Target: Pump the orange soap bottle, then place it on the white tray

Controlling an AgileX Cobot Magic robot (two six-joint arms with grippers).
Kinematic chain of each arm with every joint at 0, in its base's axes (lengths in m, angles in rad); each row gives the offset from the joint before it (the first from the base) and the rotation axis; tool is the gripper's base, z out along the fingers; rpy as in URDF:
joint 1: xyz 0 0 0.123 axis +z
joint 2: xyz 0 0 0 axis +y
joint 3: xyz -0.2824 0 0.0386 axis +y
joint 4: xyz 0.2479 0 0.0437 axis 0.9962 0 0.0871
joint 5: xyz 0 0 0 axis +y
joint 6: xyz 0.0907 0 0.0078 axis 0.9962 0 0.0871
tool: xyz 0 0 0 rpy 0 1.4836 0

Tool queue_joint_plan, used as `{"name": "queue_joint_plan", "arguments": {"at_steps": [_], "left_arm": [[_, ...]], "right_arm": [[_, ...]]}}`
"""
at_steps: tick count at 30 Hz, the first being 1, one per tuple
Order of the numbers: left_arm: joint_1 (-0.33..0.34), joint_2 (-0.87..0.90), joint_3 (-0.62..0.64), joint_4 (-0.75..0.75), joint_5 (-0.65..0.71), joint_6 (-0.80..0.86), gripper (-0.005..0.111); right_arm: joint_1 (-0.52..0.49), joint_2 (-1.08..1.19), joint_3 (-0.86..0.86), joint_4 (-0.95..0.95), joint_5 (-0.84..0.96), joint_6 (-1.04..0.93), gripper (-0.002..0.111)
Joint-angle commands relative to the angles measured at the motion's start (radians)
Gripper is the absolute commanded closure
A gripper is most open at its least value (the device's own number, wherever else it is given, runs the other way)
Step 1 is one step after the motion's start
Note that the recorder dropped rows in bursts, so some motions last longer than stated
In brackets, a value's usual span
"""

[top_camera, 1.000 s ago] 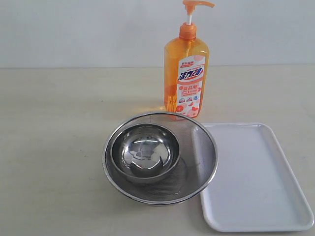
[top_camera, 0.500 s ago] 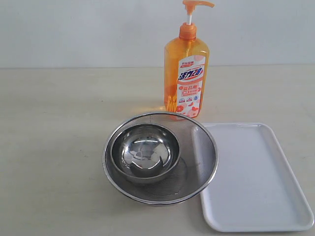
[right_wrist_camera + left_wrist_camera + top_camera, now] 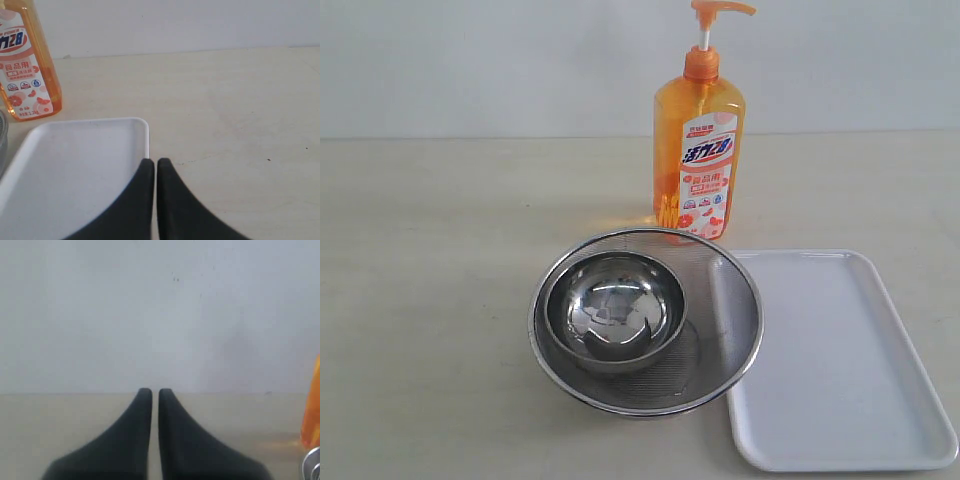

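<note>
Nothing of the task looks done yet. At the left of the exterior view the bench (image 3: 420,300) lies bare. Next comes a round steel strainer (image 3: 732,300) with a steel bowl (image 3: 615,310) sitting inside it. Just behind the strainer's far rim the orange soap bottle (image 3: 699,160) stands upright on the bench. Its pump head (image 3: 720,9) is raised with the white stem showing, so by my reading no stroke is under way. Further right the white tray (image 3: 840,370) lies flat and holds nothing. Its left edge sits against the strainer's rim, or slightly under it. The bottle stands just beyond the tray's far left corner, not on it. Both the pumping and the placing are left to do.

Neither arm appears in the exterior view. The left tool (image 3: 151,392) is clenched on nothing, its two dark fingers nearly touching. It is held high and level over the bench, facing the pale wall (image 3: 150,315). Only a sliver of the bottle and a bit of steel rim show at the edge of its view, so it sits off to one side of them. The right tool (image 3: 151,162) is likewise clenched and empty. Its tips hang over the tray's edge on the side away from the strainer, and the bottle stands apart from it, past the tray's far end.
</note>
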State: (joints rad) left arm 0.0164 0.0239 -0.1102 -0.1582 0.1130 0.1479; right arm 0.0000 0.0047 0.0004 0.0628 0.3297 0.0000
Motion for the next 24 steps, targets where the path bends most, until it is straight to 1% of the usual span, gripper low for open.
{"name": "queue_joint_plan", "arguments": {"at_steps": [1, 4, 7, 12, 15, 17, 21, 24], "left_arm": [[0.003, -0.005, -0.098, -0.002, -0.008, 0.009, 0.102], [0.003, 0.02, -0.158, -0.002, 0.022, 0.021, 0.102], [0.003, 0.091, -0.231, -0.002, 0.096, 0.071, 0.102], [0.003, 0.278, -0.332, -0.002, 0.15, 0.08, 0.102], [0.003, 0.398, -0.386, -0.002, 0.146, 0.08, 0.102], [0.003, 0.456, -0.405, -0.002, 0.116, 0.08, 0.102], [0.003, 0.539, -0.408, -0.002, -0.068, 0.08, 0.102], [0.003, 0.565, -0.408, -0.002, -0.17, 0.08, 0.102]], "right_arm": [[-0.002, -0.005, 0.0, -0.001, -0.004, 0.0, 0.109], [-0.002, -0.005, 0.0, -0.001, -0.004, 0.0, 0.109], [-0.002, -0.005, 0.0, -0.001, -0.004, 0.0, 0.109], [-0.002, -0.005, 0.0, -0.001, -0.004, 0.0, 0.109], [-0.002, -0.005, 0.0, -0.001, -0.004, 0.0, 0.109], [-0.002, -0.005, 0.0, -0.001, -0.004, 0.0, 0.109], [-0.002, -0.005, 0.0, -0.001, -0.004, 0.0, 0.109], [-0.002, -0.005, 0.0, -0.001, -0.009, 0.0, 0.109]]}}
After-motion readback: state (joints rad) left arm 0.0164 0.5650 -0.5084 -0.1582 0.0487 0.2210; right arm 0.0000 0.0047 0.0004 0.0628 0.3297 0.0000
